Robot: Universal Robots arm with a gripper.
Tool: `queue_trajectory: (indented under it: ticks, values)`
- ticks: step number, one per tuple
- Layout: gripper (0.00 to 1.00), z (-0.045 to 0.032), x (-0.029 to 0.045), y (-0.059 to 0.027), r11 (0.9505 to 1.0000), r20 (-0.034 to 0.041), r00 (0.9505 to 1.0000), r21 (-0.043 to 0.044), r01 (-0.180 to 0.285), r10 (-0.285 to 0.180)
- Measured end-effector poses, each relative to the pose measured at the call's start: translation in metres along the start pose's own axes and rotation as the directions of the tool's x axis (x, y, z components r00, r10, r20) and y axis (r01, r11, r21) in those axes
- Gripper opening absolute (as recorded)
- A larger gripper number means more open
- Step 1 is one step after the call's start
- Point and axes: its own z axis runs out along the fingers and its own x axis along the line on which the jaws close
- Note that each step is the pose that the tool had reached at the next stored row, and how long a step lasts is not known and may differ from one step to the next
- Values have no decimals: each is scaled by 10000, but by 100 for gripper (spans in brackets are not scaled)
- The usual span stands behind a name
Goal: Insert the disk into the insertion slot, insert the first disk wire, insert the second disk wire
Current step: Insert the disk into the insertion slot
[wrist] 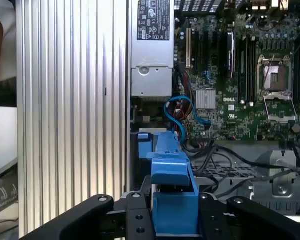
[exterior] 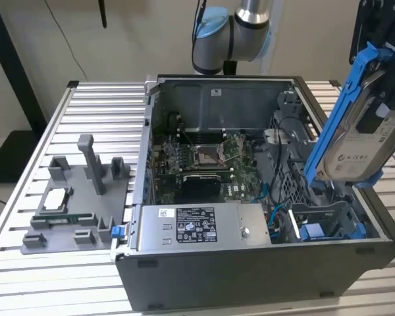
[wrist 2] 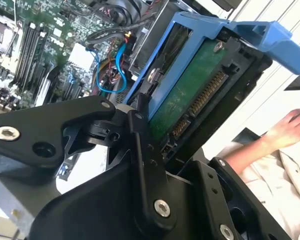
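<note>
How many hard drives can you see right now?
1. The disk is held tilted by the claw above the open computer case, toward the exterior view's right. Others could be hidden inside the case.

Exterior view above computer case [exterior: 250, 263], both wrist views close, sharing motherboard [wrist: 235, 107]

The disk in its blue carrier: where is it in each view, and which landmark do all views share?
Exterior view: the disk hangs tilted above the case, at the exterior view's right.
Second wrist view: the disk shows its green underside, next to the motherboard.
First wrist view: the disk stands edge-on, blue carrier foremost.
Shared landmark: the motherboard.
</note>
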Motion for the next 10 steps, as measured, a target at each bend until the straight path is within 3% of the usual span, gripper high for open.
queue_trajectory:
  ticks: [10]
  values:
    - [0, 88, 49, -6, 10000, -25, 10000, 0, -2, 2]
